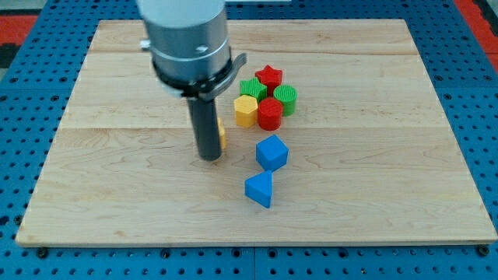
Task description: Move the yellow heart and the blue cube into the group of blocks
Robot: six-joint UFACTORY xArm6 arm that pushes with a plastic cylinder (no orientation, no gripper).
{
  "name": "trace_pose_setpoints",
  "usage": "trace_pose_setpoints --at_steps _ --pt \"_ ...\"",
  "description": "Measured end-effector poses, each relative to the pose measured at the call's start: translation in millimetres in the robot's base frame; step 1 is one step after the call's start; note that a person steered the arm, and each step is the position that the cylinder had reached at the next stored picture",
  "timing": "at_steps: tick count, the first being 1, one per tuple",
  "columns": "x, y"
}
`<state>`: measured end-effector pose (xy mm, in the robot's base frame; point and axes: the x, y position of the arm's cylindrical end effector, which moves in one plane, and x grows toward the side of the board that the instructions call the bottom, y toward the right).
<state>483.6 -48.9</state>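
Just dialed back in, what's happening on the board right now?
The arm's rod is down on the wooden board, my tip left of centre. A yellow block, mostly hidden behind the rod, sits against its right side, shape unclear. The blue cube and a blue triangular block lie apart, to the tip's right. The group sits above them: red star, green block, green cylinder, red cylinder, yellow hexagon.
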Motion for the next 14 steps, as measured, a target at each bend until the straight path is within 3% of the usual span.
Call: trace_pose_setpoints --at_steps 1,2,3,4,5,8,11,13,14 --pt "0.7 14.5" --pt "3.8 -7.6" --pt "-29.8 -40.4" --pt "-38.0 12.0" --pt "-38.5 1.7" --pt "55.2 -20.9" --pt "58.3 24.2" --pt "41.6 94.0" --pt "15.5 94.1"
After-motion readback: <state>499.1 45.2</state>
